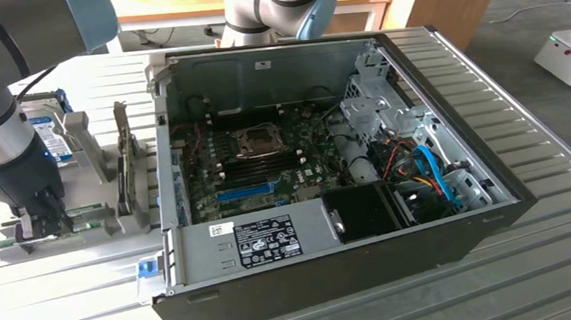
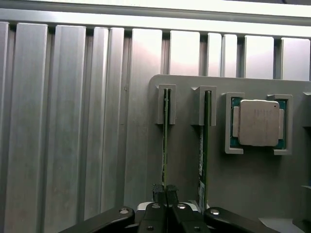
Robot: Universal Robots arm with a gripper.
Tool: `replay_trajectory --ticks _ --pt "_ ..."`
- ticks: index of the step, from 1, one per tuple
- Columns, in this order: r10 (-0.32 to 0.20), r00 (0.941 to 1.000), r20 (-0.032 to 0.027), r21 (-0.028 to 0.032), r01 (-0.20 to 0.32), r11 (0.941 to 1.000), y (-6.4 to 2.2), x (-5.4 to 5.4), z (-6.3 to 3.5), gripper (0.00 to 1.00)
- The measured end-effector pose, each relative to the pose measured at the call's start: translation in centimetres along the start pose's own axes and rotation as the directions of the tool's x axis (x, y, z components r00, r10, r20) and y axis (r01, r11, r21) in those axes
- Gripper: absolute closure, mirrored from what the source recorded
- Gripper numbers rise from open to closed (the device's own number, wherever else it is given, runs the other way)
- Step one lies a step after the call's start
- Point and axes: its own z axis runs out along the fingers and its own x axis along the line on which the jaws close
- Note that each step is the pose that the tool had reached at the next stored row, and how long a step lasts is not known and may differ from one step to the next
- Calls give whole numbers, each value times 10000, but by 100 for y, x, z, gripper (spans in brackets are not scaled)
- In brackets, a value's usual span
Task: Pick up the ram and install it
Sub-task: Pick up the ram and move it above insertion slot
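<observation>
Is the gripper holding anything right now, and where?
The gripper is closed on the ram, pinching its thin edge near the middle; the stick stands in its holder slot.

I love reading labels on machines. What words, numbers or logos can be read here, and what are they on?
No text here can be read.
The big label on the computer's power box: print too small.
The blue drive label: blurred.
The square chip: no marking can be made out.

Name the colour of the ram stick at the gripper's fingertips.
Green ram stick, clearest in wrist view.
</observation>
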Motion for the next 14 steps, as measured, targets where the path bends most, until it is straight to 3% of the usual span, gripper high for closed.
replay_trajectory --ticks 14 --pt "0 10000 1 -4 0 10000 -1 -3 -183 88"
